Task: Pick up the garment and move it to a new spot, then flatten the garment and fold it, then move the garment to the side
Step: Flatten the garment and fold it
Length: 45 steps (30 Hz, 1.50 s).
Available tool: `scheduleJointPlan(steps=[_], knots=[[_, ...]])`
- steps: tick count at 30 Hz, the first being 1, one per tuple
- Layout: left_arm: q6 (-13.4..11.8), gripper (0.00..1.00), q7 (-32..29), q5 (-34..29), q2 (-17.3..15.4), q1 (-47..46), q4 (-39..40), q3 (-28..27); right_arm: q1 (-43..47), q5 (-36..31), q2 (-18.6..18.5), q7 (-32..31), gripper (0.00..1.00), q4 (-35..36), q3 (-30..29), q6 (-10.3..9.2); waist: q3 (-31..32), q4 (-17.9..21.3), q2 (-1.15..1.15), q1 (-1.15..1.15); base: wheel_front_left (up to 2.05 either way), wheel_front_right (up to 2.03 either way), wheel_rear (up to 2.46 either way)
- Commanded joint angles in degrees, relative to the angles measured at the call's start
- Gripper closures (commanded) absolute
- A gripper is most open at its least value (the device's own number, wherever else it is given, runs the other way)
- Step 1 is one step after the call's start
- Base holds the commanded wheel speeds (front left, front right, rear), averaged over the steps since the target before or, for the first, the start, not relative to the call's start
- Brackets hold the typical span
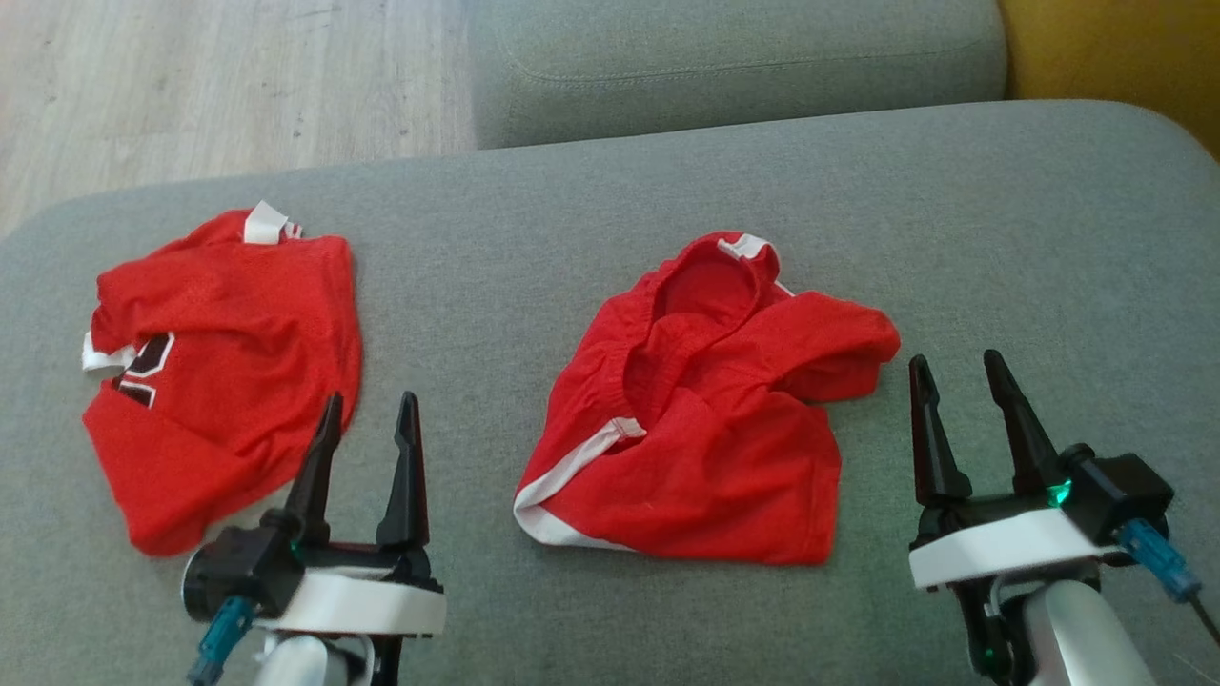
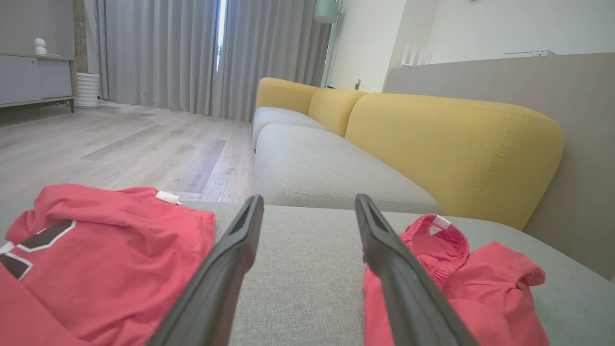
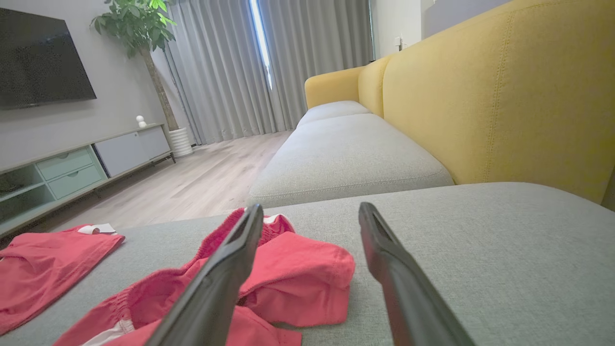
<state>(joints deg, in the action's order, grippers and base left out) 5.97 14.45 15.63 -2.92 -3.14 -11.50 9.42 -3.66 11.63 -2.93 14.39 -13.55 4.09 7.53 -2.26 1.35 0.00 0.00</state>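
Note:
A crumpled red garment (image 1: 705,448) with white trim, a pair of shorts, lies in the middle of the grey sofa seat (image 1: 1001,219). It also appears in the left wrist view (image 2: 480,283) and the right wrist view (image 3: 298,274). My right gripper (image 1: 955,360) is open just to the right of it, holding nothing; in its own view (image 3: 310,206) the left finger overlaps the cloth. My left gripper (image 1: 371,400) is open and empty between the shorts and a red jersey (image 1: 229,353), and its fingers (image 2: 308,198) frame bare seat.
The red jersey (image 2: 110,240) with white trim and a dark number lies at the seat's left end, near the edge above the wooden floor (image 1: 219,86). A second grey cushion (image 1: 734,67) lies beyond, and the yellow sofa back (image 3: 504,96) rises to the right.

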Motion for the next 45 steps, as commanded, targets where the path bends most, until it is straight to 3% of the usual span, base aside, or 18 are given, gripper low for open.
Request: scheduleJointPlan(steps=[1,21,27,36,41,42,43,44,45], knots=[[-0.15,0.00,0.55,-0.04,0.04,-1.16,1.91,-1.95,-1.17,0.52,0.03,0.60,0.00,2.29,1.66,-0.04,-0.04,0.15,0.00,0.00,0.00,0.00,0.00],[0.24,0.00,0.55,-0.33,0.04,-1.17,1.14,-0.23,-3.55,-0.96,0.04,0.61,0.00,2.44,3.90,-0.04,-1.17,-2.98,0.00,0.00,0.00,0.00,0.00],[0.33,0.00,0.55,-0.31,0.04,-2.61,0.45,1.03,-9.31,-2.57,0.05,-1.39,0.00,-3.97,9.89,-0.04,-3.29,-6.07,0.00,0.00,0.00,0.00,0.00],[-0.20,0.00,0.55,0.68,0.04,-4.02,-0.71,3.66,-17.98,6.98,-0.51,-11.86,0.00,-16.24,19.83,-0.04,-4.91,-11.27,0.00,0.00,0.00,0.00,0.00],[-0.43,0.00,0.55,0.84,0.04,-4.46,-1.07,4.29,-20.87,13.57,-0.65,-14.78,0.00,-20.95,21.43,-0.04,-5.56,-13.55,0.00,0.00,0.00,0.00,0.00],[-0.48,0.00,0.55,0.95,0.04,-4.58,-1.05,4.40,-21.34,15.42,-0.57,-15.62,0.07,-21.78,21.55,-0.04,-5.79,-13.95,0.00,0.00,0.00,0.00,0.00],[-0.52,0.00,0.55,1.05,0.04,-4.71,-1.04,4.58,-21.87,16.95,-0.52,-16.35,0.77,-22.52,21.74,-0.04,-6.01,-14.39,0.00,0.00,0.00,0.00,0.00],[-0.55,0.00,0.55,1.13,0.04,-4.83,-1.05,4.79,-22.48,18.06,-0.49,-16.66,1.00,-23.06,22.00,-0.04,-6.20,-14.81,0.00,0.00,0.00,0.00,0.00],[-0.58,0.00,0.55,1.22,0.04,-4.95,-1.10,5.00,-23.11,18.79,-0.51,-16.61,1.00,-23.56,22.16,-0.04,-6.37,-15.20,0.00,0.00,0.00,0.00,0.00]])
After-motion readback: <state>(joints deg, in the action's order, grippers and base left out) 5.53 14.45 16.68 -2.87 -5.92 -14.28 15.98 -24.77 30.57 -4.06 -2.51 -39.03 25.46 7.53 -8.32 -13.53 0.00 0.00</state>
